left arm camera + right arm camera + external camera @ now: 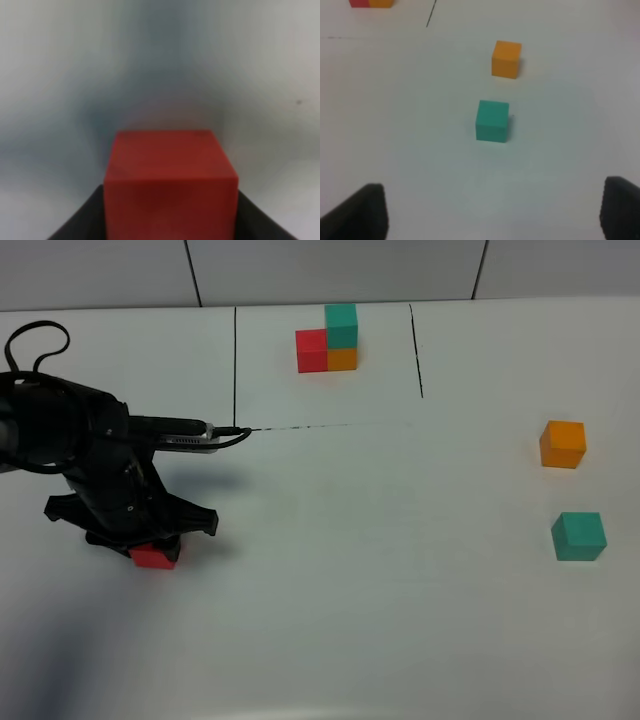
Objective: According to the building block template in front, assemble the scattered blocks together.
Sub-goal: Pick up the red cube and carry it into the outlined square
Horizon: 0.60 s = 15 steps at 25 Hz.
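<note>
Assembly is being judged as barely begun. The small red matte cube (153,557) is being pinched between the pressed-together jaws of the left gripper (152,546) at the lower left of the high view. It is sitting on or just above the surface; which of the two cannot be told. In the left wrist view its plain, sharp-edged faces are filling the lower middle, with a dark finger being shown at each lower corner.

The small orange matte cube (563,444) and the small teal matte cube (579,536) are being left loose at the right edge of the high view, near each other but not touching, and well apart from the red one. The right gripper (492,210) is being held spread above them, gripping nothing.

The pre-built template cluster of three cubes (328,340) is being shown at the upper middle: red and orange side by side as a base, teal stacked on the orange. It is standing between two thin black lines (235,360) drawn on the smooth white tabletop (350,620).

No loose block is being joined to another yet. All three placements are being judged as outstanding: red and orange set touching, then teal stacked on top.
</note>
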Motion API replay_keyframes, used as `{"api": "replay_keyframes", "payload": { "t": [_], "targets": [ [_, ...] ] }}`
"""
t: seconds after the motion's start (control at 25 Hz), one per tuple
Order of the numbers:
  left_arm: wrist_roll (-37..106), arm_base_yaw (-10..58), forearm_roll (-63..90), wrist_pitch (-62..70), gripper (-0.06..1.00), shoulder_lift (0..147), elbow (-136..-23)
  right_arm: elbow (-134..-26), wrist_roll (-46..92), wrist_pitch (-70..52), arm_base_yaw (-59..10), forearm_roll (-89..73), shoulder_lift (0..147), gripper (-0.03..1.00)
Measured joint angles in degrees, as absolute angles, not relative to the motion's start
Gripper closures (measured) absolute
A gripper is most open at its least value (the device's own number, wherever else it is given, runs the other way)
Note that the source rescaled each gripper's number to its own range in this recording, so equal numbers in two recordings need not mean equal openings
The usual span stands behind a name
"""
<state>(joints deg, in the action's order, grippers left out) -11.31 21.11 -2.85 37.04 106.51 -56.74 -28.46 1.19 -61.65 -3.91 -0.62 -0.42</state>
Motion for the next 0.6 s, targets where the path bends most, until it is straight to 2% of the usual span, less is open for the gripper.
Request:
{"api": "replay_keyframes", "payload": {
  "t": [0.16, 0.4, 0.6],
  "targets": [
    [-4.2, 21.1, -3.0, 42.2, 0.94, 106.5, -61.7, -28.5, 1.2, -61.7, -3.9, -0.6, -0.4, 0.22],
    [16.9, 21.1, -0.8, 51.4, 0.94, 109.4, -71.1, -28.5, 1.1, -61.7, -3.9, -0.6, -0.4, 0.22],
    [27.5, 22.5, 0.0, 55.9, 0.94, 114.4, -78.9, -28.5, 1.0, -61.7, -3.9, -0.6, -0.4, 0.22]
  ]
}}
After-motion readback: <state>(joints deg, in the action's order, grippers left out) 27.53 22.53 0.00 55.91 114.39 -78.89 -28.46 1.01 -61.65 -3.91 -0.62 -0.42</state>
